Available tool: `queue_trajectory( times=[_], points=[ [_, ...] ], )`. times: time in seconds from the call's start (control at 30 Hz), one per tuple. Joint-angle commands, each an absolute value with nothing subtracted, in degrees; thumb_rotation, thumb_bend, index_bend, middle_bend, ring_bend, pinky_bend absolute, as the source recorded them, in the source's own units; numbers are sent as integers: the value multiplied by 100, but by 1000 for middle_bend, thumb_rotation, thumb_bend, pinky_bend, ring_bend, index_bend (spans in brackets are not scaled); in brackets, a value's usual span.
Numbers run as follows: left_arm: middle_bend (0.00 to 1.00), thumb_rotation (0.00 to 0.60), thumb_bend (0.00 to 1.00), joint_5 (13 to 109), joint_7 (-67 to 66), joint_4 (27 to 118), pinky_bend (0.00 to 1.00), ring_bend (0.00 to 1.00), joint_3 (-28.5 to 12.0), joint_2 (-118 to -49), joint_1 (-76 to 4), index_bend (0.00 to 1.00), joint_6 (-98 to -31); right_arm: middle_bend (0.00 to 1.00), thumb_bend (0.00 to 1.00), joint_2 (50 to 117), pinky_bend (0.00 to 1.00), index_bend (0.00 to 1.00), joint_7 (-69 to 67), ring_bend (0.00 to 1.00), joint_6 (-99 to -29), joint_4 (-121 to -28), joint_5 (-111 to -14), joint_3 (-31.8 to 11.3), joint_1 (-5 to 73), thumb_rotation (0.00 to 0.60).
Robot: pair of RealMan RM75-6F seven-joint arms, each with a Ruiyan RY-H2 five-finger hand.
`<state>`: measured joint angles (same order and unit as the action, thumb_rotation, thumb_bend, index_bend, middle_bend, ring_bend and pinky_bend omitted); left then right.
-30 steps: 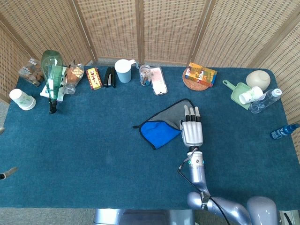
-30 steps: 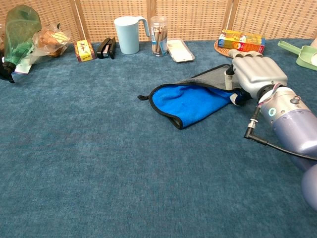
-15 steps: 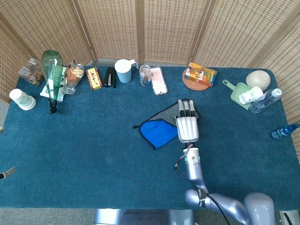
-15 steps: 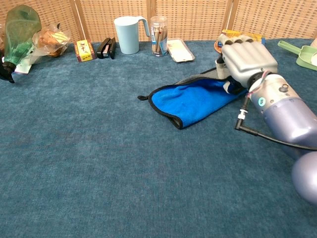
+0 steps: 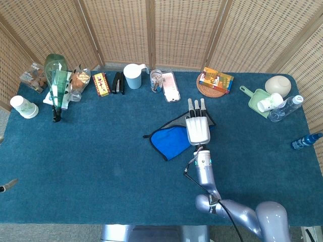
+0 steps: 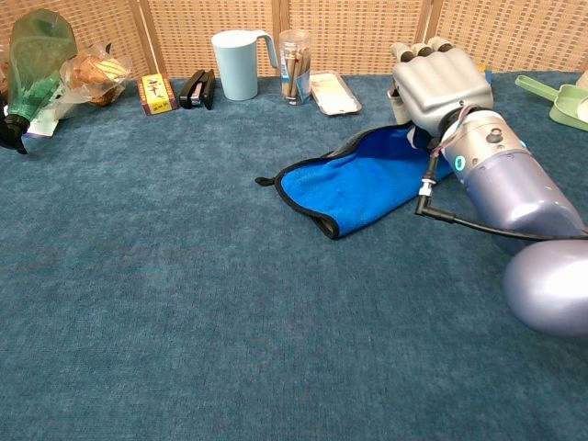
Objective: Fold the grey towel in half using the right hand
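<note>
The towel (image 5: pixel 169 141) lies mid-table, grey on one face and blue on the other, with black trim. In the head view its blue face shows at the near left and a strip of grey (image 5: pixel 177 122) at the far side. My right hand (image 5: pixel 197 127) is over the towel's right end, fingers pointing away from me. In the chest view the right hand (image 6: pixel 439 81) is raised off the table and the towel's right edge (image 6: pixel 397 140) rises into its grip, blue face (image 6: pixel 354 188) turned up. My left hand's fingertips show at the left edge of the head view.
Along the far edge stand a green bottle (image 5: pixel 55 80), a pale blue cup (image 5: pixel 133 76), a glass jar (image 5: pixel 156 80) and a box on a woven coaster (image 5: pixel 216 80). A green scoop (image 5: pixel 260 98) and a blue bottle (image 5: pixel 305 141) sit at the right.
My right hand has lifted and moved away from me and slightly left, carrying the towel's right edge. More blue shows and less grey.
</note>
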<state>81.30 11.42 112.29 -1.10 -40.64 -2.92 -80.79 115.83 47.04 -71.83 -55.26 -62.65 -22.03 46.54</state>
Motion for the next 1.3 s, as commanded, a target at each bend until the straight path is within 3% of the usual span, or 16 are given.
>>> queue_trajectory(
  times=[0.03, 0.4, 0.5, 0.63, 0.73, 0.9, 1.3],
  points=[
    [0, 600, 80, 8105, 1145, 11218, 0, 0, -119, -4064, -303, 0, -8058, 0, 395, 11715, 104, 718, 4697, 0, -7075, -5238, -6204, -2263, 4777, 600],
    [0, 600, 81, 7935, 1180, 11154, 0, 0, -167, -4072, -373, 0, -7916, 0, 386, 12052, 129, 655, 4565, 0, -6927, -4467, -6186, -2425, 5153, 600],
    [0, 600, 80, 7904, 1184, 11150, 0, 0, -177, -4071, -385, 0, -7892, 0, 358, 12119, 134, 507, 4542, 0, -6914, -4297, -6173, -2484, 5248, 600],
    [0, 600, 81, 7876, 1171, 11148, 0, 0, -176, -4072, -385, 0, -7875, 0, 272, 12173, 135, 173, 4623, 0, -6892, -4092, -6088, -2581, 5338, 600],
    [0, 600, 81, 7845, 1156, 11151, 0, 0, -180, -4076, -389, 0, -7859, 0, 177, 12202, 137, 17, 4650, 0, -6886, -3977, -5997, -2683, 5392, 600],
    [0, 600, 80, 7818, 1130, 11160, 0, 0, -191, -4086, -398, 0, -7845, 0, 54, 12186, 143, 0, 4616, 0, -6919, -3860, -5974, -2728, 5429, 600],
    [0, 600, 80, 7786, 1075, 11184, 0, 0, -197, -4106, -413, 0, -7814, 0, 9, 12079, 174, 0, 4698, 0, -7059, -3612, -6160, -2648, 5586, 600]
  ],
)
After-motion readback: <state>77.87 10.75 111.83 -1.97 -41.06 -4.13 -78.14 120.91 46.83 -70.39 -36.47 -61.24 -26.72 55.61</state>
